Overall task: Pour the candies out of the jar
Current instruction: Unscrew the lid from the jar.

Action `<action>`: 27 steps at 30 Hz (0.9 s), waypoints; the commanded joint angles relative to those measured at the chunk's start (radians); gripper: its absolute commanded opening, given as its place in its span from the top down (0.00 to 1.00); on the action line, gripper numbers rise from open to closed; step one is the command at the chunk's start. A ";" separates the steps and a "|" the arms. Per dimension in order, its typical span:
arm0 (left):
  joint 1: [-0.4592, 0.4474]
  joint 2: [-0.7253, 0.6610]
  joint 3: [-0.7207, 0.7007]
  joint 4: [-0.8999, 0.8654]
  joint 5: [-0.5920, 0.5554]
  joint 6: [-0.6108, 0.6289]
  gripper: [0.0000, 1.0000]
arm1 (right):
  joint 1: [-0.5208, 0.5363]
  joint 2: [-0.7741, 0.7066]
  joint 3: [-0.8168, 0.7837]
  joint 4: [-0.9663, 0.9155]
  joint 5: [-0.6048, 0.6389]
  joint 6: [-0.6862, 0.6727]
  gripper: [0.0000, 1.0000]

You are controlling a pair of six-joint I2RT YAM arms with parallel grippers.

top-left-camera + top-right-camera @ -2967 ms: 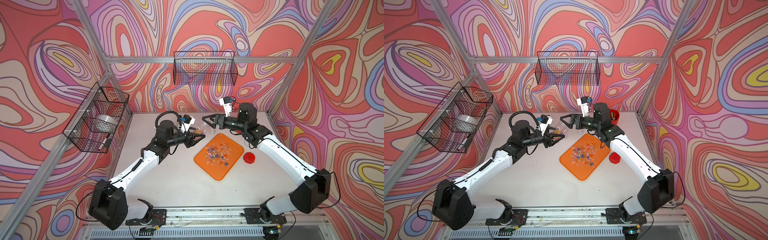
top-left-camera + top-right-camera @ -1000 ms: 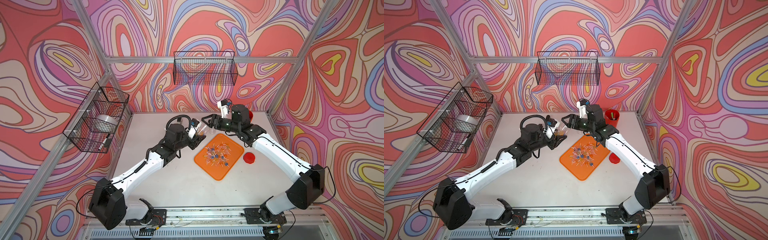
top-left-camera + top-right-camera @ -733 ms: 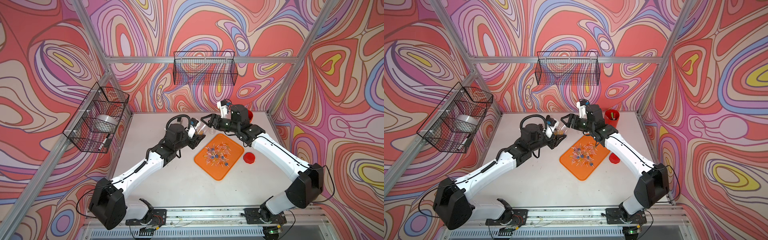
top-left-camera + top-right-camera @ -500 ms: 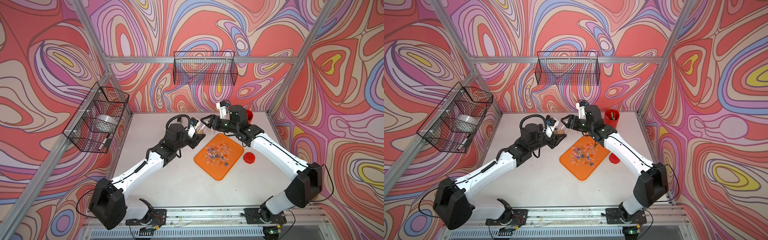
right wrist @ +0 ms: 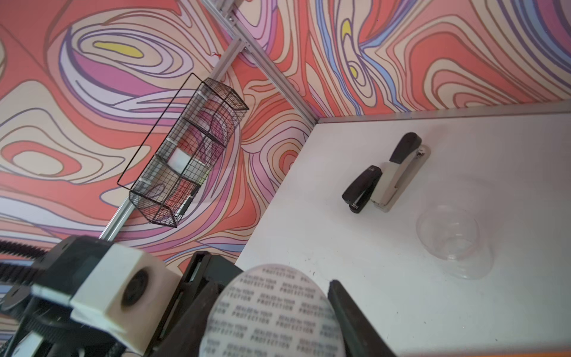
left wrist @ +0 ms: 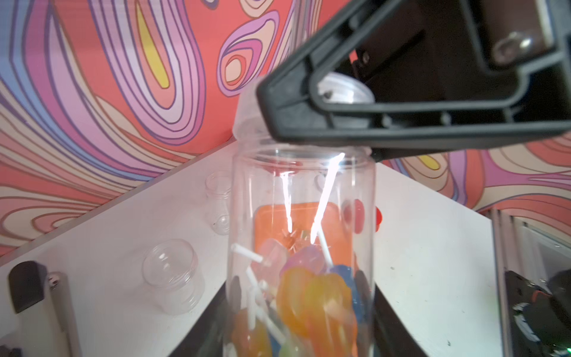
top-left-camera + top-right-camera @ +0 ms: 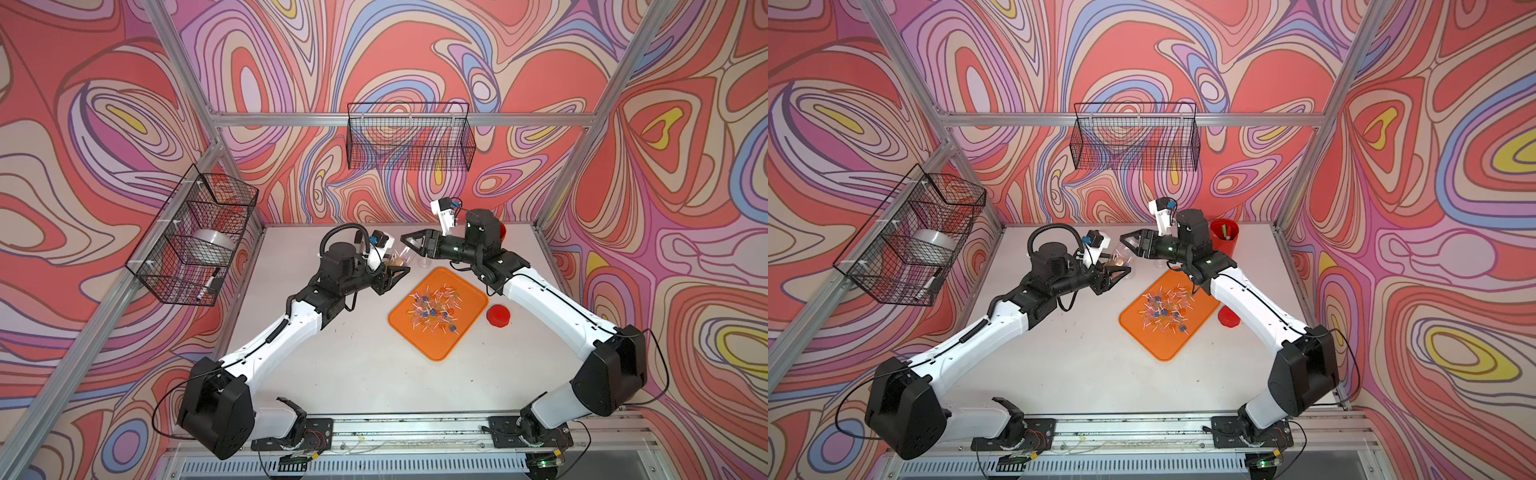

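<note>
My left gripper (image 7: 397, 272) (image 7: 1119, 272) is shut on a clear plastic jar (image 7: 401, 261) (image 6: 302, 216), held off the table behind the orange tray (image 7: 436, 353). Orange, blue and pink candies (image 6: 312, 296) with pale sticks lie in the jar's lower part. More candies (image 7: 434, 309) (image 7: 1165, 311) are scattered on the tray. My right gripper (image 7: 409, 245) (image 5: 272, 278) has come in from the right. Its jaws press on both sides of the jar's lid (image 5: 272, 315) (image 6: 247, 114), whose printed seal faces the right wrist camera.
A red lid (image 7: 498, 316) lies right of the tray, and a red cup (image 7: 1224, 239) stands at the back right. Empty clear jars (image 6: 173, 272) (image 5: 452, 241) and two staplers (image 5: 386, 173) sit on the table behind. Wire baskets (image 7: 191, 241) (image 7: 409, 141) hang on the walls.
The right gripper has moved left onto the jar's top and its jaws have closed in on the lid. The left arm has turned the jar a little over the last second.
</note>
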 commanded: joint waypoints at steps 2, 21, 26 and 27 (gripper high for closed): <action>0.024 -0.021 0.017 0.126 0.206 -0.080 1.00 | 0.021 -0.068 -0.022 -0.007 -0.278 -0.166 0.66; 0.032 -0.014 0.034 0.093 0.224 -0.073 1.00 | -0.003 -0.054 0.045 -0.139 -0.069 -0.137 0.27; 0.032 -0.019 0.025 0.079 0.173 -0.059 1.00 | -0.029 -0.051 0.084 -0.183 0.008 -0.043 0.02; 0.032 -0.019 0.026 0.076 0.166 -0.058 1.00 | -0.030 -0.050 0.091 -0.193 0.022 -0.027 0.02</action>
